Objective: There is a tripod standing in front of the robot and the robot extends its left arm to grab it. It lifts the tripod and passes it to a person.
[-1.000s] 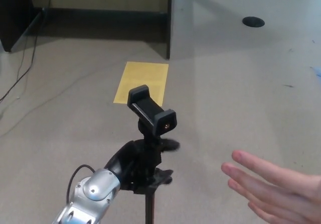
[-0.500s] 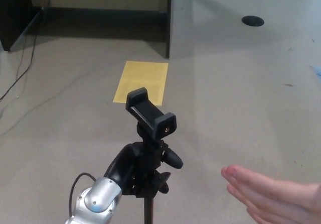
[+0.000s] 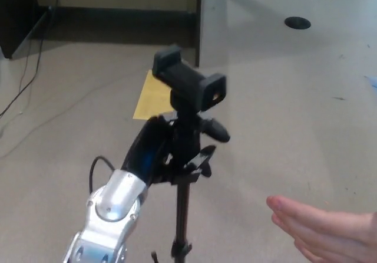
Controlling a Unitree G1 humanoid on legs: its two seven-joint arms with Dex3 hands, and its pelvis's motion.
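Note:
A black tripod (image 3: 183, 174) with a phone clamp (image 3: 189, 83) on top stands upright at the picture's centre, raised toward the camera. My left hand (image 3: 154, 148) is shut on the tripod's neck just below the clamp, with my silver forearm (image 3: 109, 216) coming in from the lower left. A person's open hand (image 3: 321, 233) reaches in from the lower right, palm up, to the right of the tripod's pole and apart from it. My right hand does not show.
A yellow sheet (image 3: 154, 98) lies on the beige carpet behind the tripod. A grey partition (image 3: 203, 21) stands at the back, a dark cabinet (image 3: 15, 15) at far left with cables (image 3: 26, 80) trailing on the floor. A black disc (image 3: 297, 22) lies far right.
My left hand has lifted the tripod, so the clamp is higher and larger in the picture. The person's hand stays low at the right, little moved.

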